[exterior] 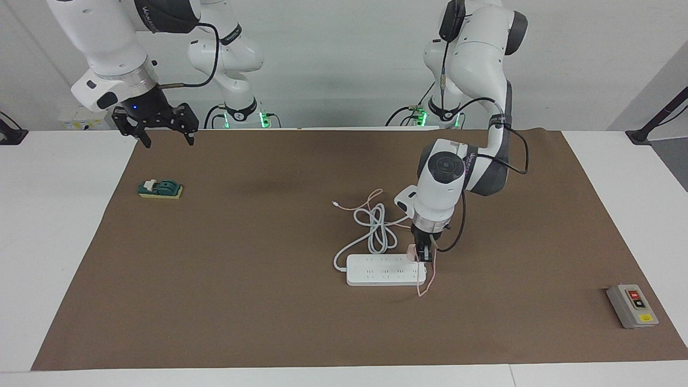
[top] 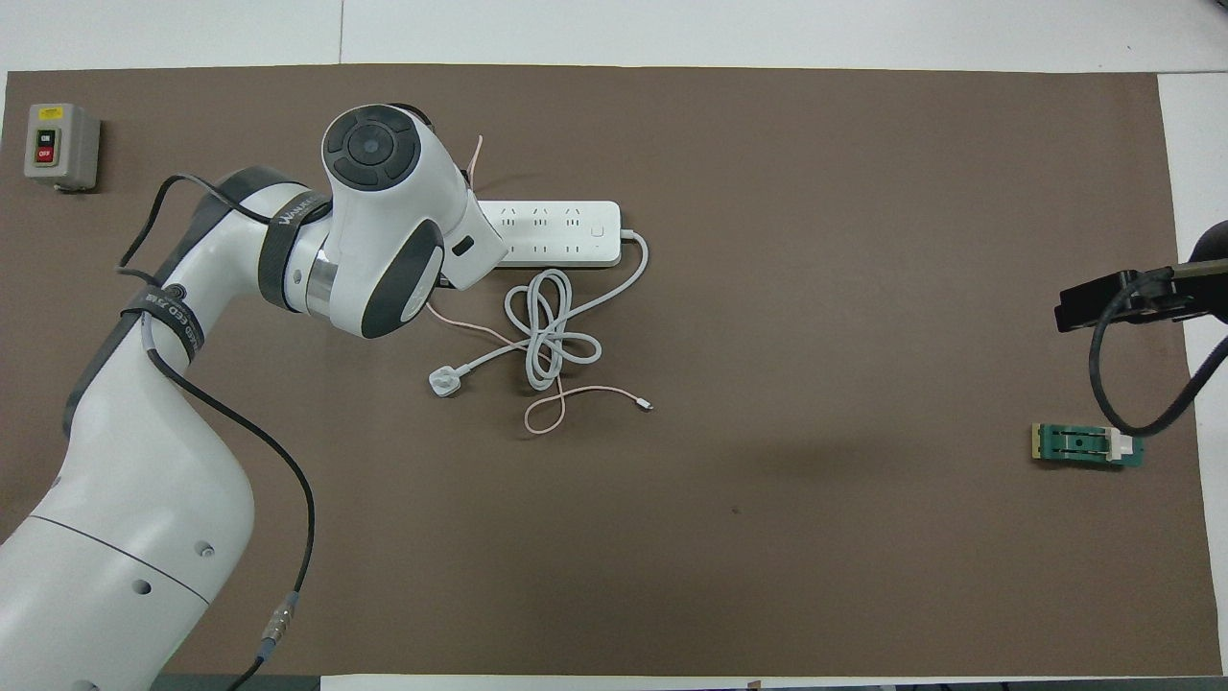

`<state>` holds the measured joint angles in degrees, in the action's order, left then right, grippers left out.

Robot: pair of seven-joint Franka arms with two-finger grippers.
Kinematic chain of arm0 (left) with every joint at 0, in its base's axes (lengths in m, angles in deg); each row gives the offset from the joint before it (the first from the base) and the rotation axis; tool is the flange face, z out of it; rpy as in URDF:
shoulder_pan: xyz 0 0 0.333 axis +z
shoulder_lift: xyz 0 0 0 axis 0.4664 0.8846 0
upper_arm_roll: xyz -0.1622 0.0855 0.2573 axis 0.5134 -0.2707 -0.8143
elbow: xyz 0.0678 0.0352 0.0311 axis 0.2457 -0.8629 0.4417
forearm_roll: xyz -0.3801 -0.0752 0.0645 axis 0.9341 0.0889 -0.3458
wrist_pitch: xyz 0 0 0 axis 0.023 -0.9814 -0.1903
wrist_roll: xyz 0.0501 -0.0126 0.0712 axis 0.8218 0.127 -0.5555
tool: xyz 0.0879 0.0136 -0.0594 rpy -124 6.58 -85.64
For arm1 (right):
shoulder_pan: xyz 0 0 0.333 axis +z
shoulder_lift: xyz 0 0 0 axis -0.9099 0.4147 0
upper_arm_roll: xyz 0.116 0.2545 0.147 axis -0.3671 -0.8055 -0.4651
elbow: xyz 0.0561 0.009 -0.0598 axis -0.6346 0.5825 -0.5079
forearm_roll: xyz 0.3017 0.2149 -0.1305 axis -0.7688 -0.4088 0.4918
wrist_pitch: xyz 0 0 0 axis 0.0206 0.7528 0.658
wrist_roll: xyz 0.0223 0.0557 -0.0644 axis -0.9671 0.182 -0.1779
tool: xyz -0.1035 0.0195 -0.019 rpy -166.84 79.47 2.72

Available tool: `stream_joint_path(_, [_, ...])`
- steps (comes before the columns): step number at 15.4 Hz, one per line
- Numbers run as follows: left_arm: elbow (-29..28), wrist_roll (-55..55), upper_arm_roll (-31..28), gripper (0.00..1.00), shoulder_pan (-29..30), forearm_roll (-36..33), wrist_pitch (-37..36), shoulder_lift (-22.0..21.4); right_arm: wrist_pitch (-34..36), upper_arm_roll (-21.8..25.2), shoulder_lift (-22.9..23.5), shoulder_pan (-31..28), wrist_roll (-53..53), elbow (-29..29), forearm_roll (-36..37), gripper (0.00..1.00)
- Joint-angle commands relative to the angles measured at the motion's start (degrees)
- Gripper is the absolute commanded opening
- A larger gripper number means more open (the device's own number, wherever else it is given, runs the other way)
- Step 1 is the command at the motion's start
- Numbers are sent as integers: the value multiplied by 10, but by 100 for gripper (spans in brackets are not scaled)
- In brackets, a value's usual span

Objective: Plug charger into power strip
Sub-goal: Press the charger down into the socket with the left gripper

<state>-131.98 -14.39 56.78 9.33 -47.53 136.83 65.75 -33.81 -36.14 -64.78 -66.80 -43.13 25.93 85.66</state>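
Right gripper [exterior: 161, 129]: held raised over the mat's edge at the right arm's end, fingers spread wide, nothing between them; the arm waits.

Green switch block [exterior: 160, 188]: laid on the mat below that gripper, well apart from it.

White round plug [top: 443, 381] and coiled thick cord [exterior: 376, 228]: laid on the mat between the robots and the left gripper.

Left gripper [exterior: 423, 253]: pointed straight down over the power strip's end, fingers closed narrowly on the charger [exterior: 412, 251].

Charger: held at the strip's top face; whether the prongs are seated cannot be told. Thin pink cable [exterior: 427, 282] is draped past the strip.

Power strip [exterior: 384, 270]: flat on the mat, directly under the left gripper.

Grey switch box [exterior: 632, 306]: well apart, at the left arm's end.
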Motion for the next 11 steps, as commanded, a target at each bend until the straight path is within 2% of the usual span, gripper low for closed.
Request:
stream_joint_path(1, [-18, 2, -8, 0, -6, -9, -8, -14, -1, -8, -8, -12, 4, 6, -12, 100])
stream_joint_path(11, [-13, -1, -9, 0, -4, -10, 15, -9, -1, -8, -8, -11, 3, 6, -12, 100])
